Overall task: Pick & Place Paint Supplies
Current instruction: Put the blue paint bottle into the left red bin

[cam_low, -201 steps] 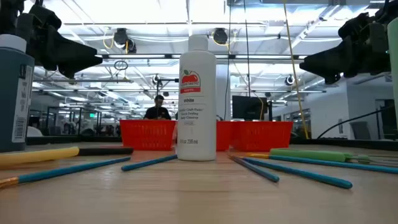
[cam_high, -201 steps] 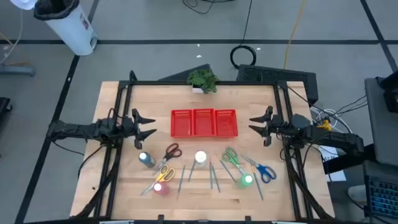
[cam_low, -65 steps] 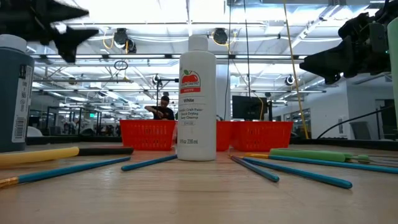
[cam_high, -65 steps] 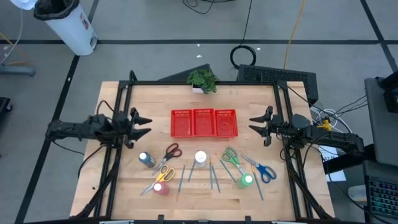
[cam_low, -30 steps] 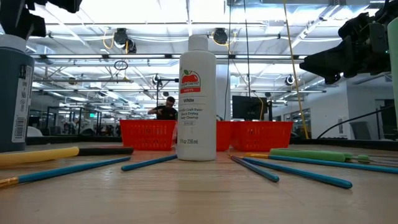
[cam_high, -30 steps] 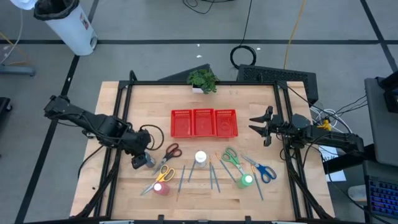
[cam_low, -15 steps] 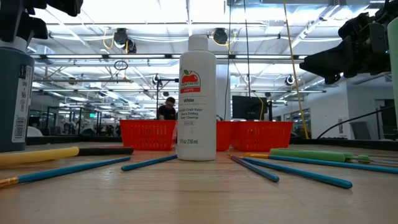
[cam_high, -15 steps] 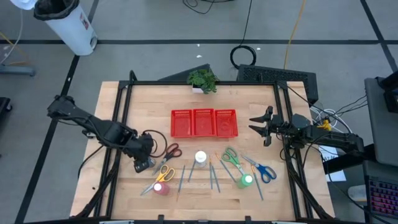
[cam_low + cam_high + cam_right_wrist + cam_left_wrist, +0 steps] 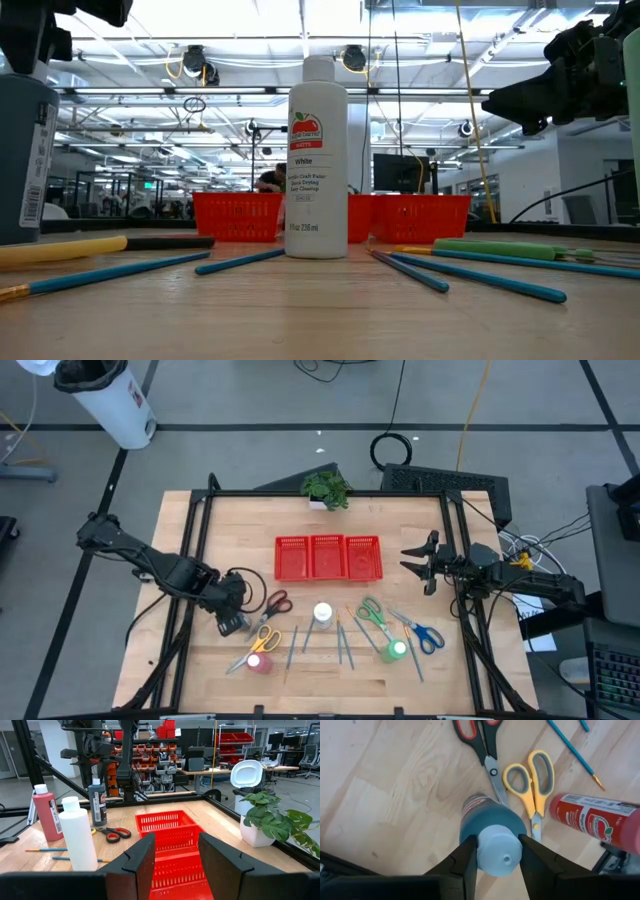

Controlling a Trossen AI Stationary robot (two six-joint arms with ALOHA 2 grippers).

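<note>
A dark teal paint bottle [image 9: 492, 822] with a pale cap stands on the table's left part, next to red scissors [image 9: 276, 603] and yellow scissors [image 9: 262, 640]. My left gripper [image 9: 496, 841] points down over it, shut on its cap, and hides most of it in the high view. A white bottle [image 9: 322, 614], a red bottle [image 9: 258, 663] and a green-capped bottle [image 9: 397, 650] stand upright nearer the front edge. Green scissors [image 9: 372, 612], blue scissors [image 9: 425, 635] and thin brushes [image 9: 343, 643] lie flat. My right gripper [image 9: 175, 865] waits open at the table's right side. My left gripper pinches the bottle's pale cap [image 9: 499, 865] between its two fingers, one on each side of it. The fingers [image 9: 466, 855] come from above, pointing down. The bottle stands on the table below them, leaning slightly in the low view [image 9: 25, 160].
A red mesh three-part tray [image 9: 328, 557] sits at the table's middle, toward the far side. A small potted plant [image 9: 325, 487] stands at the far edge. Black frame posts run along the table's left and right sides.
My left gripper has sunk a little and drifted toward the table's front edge, over the dark teal bottle, whose cap it now covers in the high view. In the low view the bottle's label now leans a little. My right arm has kept still.
</note>
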